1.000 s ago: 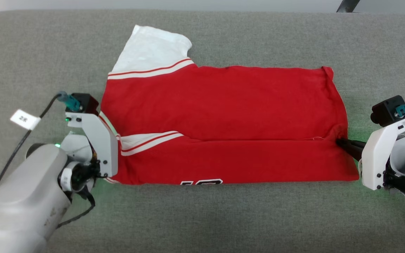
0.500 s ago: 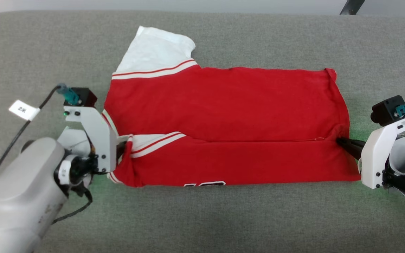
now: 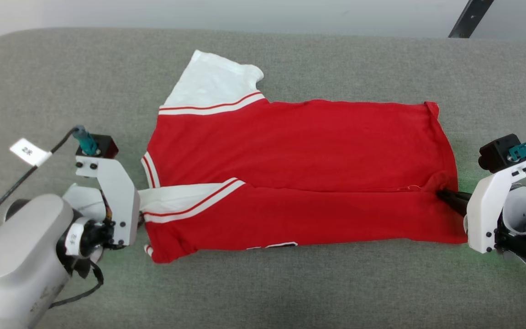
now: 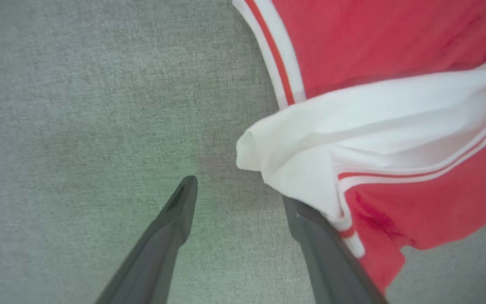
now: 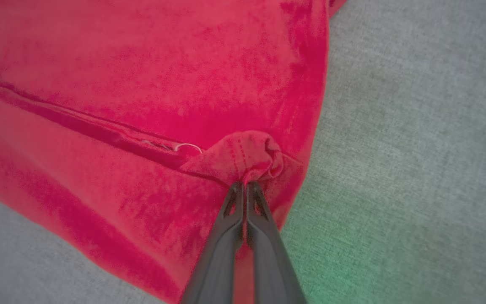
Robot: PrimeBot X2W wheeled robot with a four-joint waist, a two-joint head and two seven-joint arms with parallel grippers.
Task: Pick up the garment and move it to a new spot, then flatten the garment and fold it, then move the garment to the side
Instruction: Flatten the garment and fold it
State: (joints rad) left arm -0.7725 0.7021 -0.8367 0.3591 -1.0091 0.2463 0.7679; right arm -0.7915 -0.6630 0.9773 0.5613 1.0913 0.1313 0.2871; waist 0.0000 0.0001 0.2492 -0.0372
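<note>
While the garment (image 3: 299, 173) is lying lengthwise across the grey, cloth-covered tabletop (image 3: 263, 292), an arm is sitting at each of its ends. The red body is lying with its near long edge folded over onto itself, making a straight seam line running across the middle. One white sleeve (image 3: 217, 87) is pointing away toward the far side, flat on the tabletop. The other sleeve (image 3: 176, 201) is lying tucked across the folded layer, with its red-and-white stripe trim showing. A sliver of black, white-outlined lettering (image 3: 272, 246) is peeking out at the near edge.

At the collar end, the left pincer (image 4: 239, 192) is standing with its two dark fingers well apart, and bare grey cloth is showing in the gap. It is gripping nothing. In the left wrist view, the white sleeve tip is draping over one finger (image 4: 310, 236), though it is hard to say whether the fabric is resting on it or only passing in front.

At the hem end, the right pincer (image 5: 243, 185) is pressing its fingers tightly together on a small bunched knot of red hem, just where the folded edge is meeting the lower layer. In the head view, its dark tips (image 3: 442, 194) are touching the garment's right edge. Green light is glowing on the tabletop beside both wrists. A white tag (image 3: 30, 151) is hanging on the cable by the left arm.
</note>
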